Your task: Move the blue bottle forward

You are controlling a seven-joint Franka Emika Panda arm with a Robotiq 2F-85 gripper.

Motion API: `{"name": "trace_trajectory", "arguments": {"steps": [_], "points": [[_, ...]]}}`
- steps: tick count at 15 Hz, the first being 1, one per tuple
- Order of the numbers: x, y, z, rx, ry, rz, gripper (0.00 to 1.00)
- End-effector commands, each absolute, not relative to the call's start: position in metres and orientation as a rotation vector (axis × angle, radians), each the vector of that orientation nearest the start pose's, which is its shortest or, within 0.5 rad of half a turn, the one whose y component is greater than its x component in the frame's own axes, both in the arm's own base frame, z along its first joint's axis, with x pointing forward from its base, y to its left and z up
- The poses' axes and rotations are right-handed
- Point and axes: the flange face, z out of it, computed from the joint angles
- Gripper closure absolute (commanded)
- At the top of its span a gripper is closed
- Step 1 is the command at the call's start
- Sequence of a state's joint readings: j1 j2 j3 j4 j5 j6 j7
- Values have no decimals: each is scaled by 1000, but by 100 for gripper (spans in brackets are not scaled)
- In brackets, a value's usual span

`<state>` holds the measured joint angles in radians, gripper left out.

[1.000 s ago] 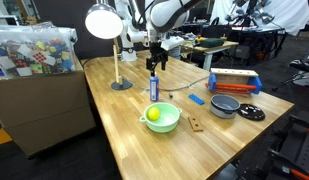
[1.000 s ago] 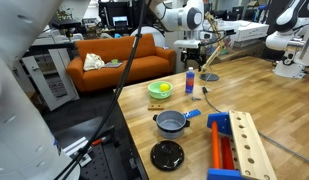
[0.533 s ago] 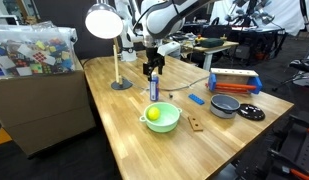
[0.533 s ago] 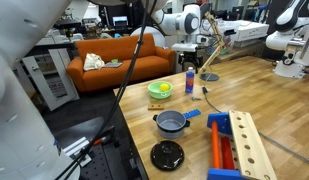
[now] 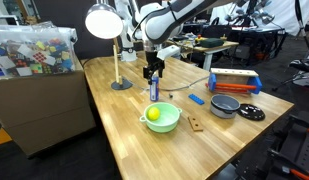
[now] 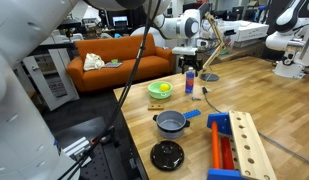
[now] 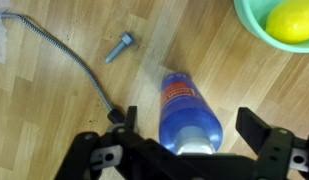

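**Claw open astride the blue bottle**

In the wrist view the claw (image 7: pixel 192 128) hangs over the blue bottle (image 7: pixel 189 108) with its fingers (image 7: pixel 129 122) spread apart, one on each side of the bottle's body. Bare desk (image 7: pixel 54 120) shows in the gap on both sides, so nothing is clamped. In an exterior view the bottle (image 5: pixel 153 89) stands upright on the desk right beneath the claw.

The green bowl (image 7: pixel 256 30) sits near the claw, ahead of it and off to one side in the wrist view, and holds one round yellow fruit (image 7: pixel 291 20). The frame edge cuts off both bowl and fruit there. An exterior view shows the bowl (image 5: pixel 162 118) whole, with the fruit toward one side of it. A grey pot (image 5: pixel 225 105) stands well apart from the claw. Its black lid (image 5: pixel 251 112) lies flat on the desk just beside it, not on it.

The wrist view shows a bolt (image 7: pixel 119 46) lying on the wood ahead of the claw. It also shows a ribbed grey cable (image 7: pixel 64 55) curving in toward the finger on the side away from the bowl. Only the exterior views take in the pot, the lid and a desk lamp (image 5: pixel 102 20) beyond the claw.

The bottle's top is hidden under the claw's body at the lower edge of the wrist view, and its label is too blurred to read. In the exterior views the fingers merge with the bottle's upper part, so the gap cannot be judged there
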<state>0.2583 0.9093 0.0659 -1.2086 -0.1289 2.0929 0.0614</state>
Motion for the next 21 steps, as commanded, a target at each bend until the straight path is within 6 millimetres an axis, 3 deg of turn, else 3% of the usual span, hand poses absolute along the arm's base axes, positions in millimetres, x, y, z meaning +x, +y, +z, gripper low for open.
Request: {"name": "trace_trajectory", "arguments": {"steps": [1, 2, 8, 14, 21], "points": [[728, 224, 224, -3177, -473, 27, 7], [729, 224, 223, -3174, -453, 25, 26], [732, 223, 224, -3189, -371, 1, 69], [732, 219, 242, -3185, -278, -52, 70], [730, 193, 261, -3145, 191, 40, 70]]}}
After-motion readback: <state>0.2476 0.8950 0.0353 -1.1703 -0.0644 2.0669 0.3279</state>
